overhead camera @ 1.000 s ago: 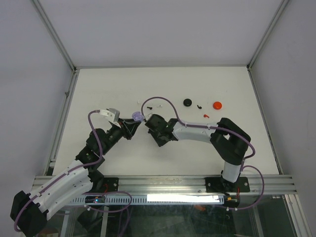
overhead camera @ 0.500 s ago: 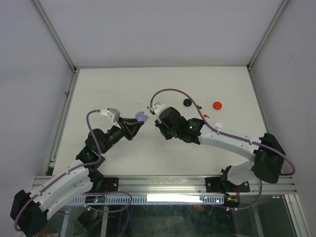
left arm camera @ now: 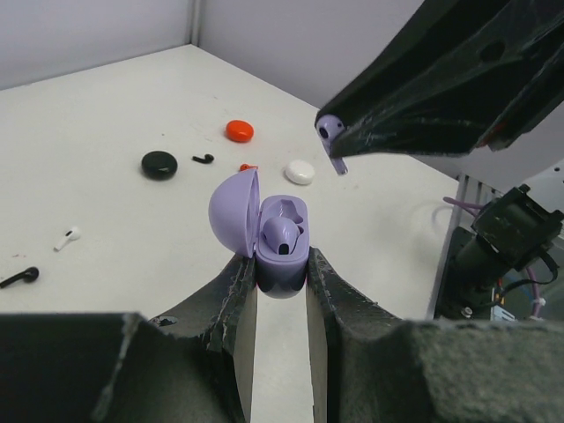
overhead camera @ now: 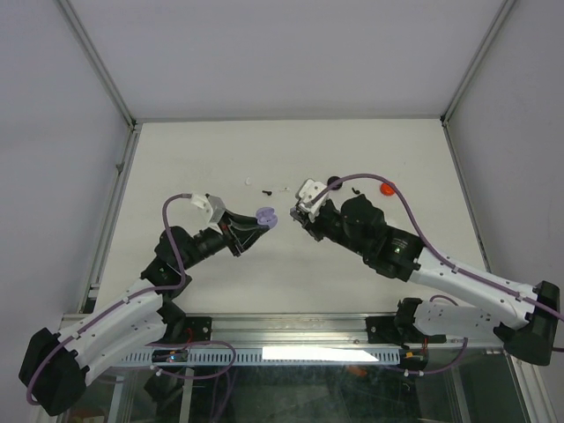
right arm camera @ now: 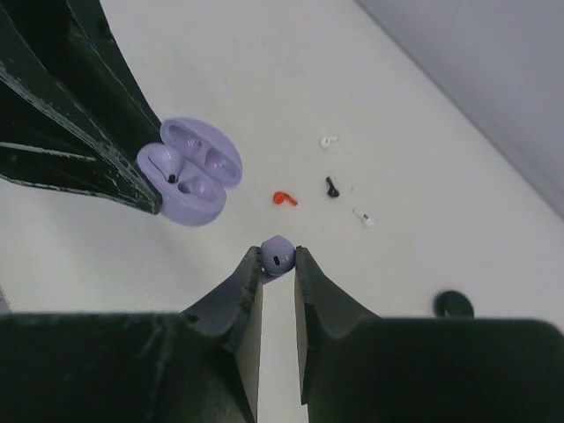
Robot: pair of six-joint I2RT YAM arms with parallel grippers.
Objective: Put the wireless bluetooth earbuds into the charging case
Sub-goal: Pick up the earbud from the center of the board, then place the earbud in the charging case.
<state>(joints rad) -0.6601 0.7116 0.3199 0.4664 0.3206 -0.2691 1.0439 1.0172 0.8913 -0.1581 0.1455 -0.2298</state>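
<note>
**Lavender earbud, second of pair: insertion hazards**

Right pincer (right arm camera: 278, 264) is closed on the lavender earbud (right arm camera: 278, 254), in the air near the open lavender case (left arm camera: 282, 242) but apart from it. Left pincer (left arm camera: 280, 271) clamps that case by its base. Seated bud (left arm camera: 280, 234) fills one well; the neighbouring well is vacant.

Likely faults:
- stem misaligned, bud jamming on the case rim;
- push tilting the case in its grip;
- bud slipping to the counter (overhead camera: 194, 159).

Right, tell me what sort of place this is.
Most likely a robotics lab test cell: a white table boxed in by plain panels on metal posts, a left arm and right arm bolted to a rail at its near edge, and loose earbuds scattered as practice pieces.
</note>
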